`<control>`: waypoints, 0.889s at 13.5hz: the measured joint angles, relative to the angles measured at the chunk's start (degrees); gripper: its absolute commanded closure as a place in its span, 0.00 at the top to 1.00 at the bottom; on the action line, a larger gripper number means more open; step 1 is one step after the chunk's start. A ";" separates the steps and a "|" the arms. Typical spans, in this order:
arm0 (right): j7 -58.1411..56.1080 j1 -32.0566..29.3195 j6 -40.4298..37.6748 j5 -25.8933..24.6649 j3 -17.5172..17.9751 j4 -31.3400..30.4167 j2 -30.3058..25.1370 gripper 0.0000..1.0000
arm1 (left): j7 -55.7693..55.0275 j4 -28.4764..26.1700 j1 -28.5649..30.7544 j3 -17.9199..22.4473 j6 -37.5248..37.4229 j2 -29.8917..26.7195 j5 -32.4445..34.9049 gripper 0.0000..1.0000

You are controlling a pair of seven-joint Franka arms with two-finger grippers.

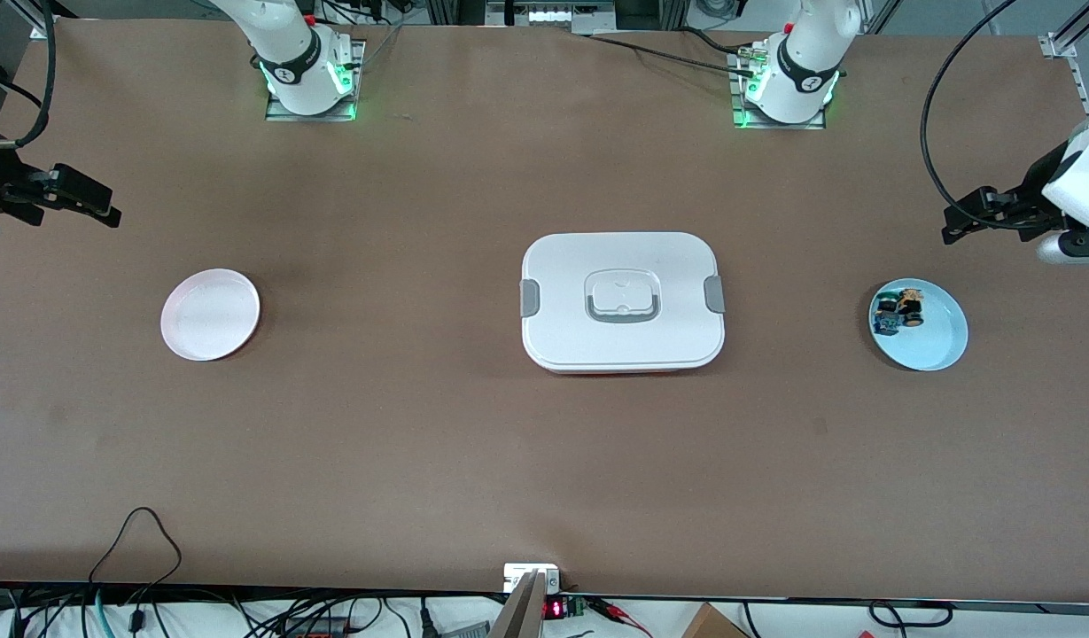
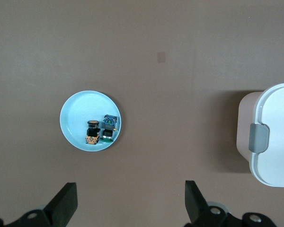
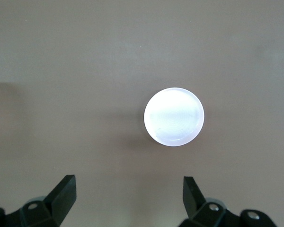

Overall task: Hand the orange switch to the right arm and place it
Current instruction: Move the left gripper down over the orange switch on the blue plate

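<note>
The orange switch [image 1: 909, 307] [image 2: 92, 131] lies in a light blue plate [image 1: 938, 341] [image 2: 80, 111] toward the left arm's end of the table, touching a small blue-and-green part [image 1: 887, 315] [image 2: 109, 128]. My left gripper [image 1: 960, 221] [image 2: 130, 189] hangs open and empty over bare table beside that plate, well above it. At the right arm's end of the table, my right gripper [image 1: 101, 208] [image 3: 128, 183] is also open and empty, high over the table by a pale pink plate [image 1: 210, 314] [image 3: 174, 117] that holds nothing.
A white lidded box with grey side clips [image 1: 622, 266] [image 2: 274, 137] stands in the middle of the table between the two plates. Cables run along the table edge nearest the front camera.
</note>
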 measured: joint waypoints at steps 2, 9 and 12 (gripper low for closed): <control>0.00 0.00 -0.26 0.00 0.01 0.00 0.00 1.00 | 0.01 0.15 0.14 0.09 -0.32 0.31 0.00 1.00; 0.00 -0.01 -0.42 -0.02 0.03 0.00 0.00 1.00 | 23.44 0.09 3.96 0.63 -5.16 5.32 0.15 1.00; 0.00 -0.01 -0.42 -0.02 0.03 0.00 0.00 1.00 | 42.63 0.13 6.89 0.78 -4.29 10.09 1.62 1.00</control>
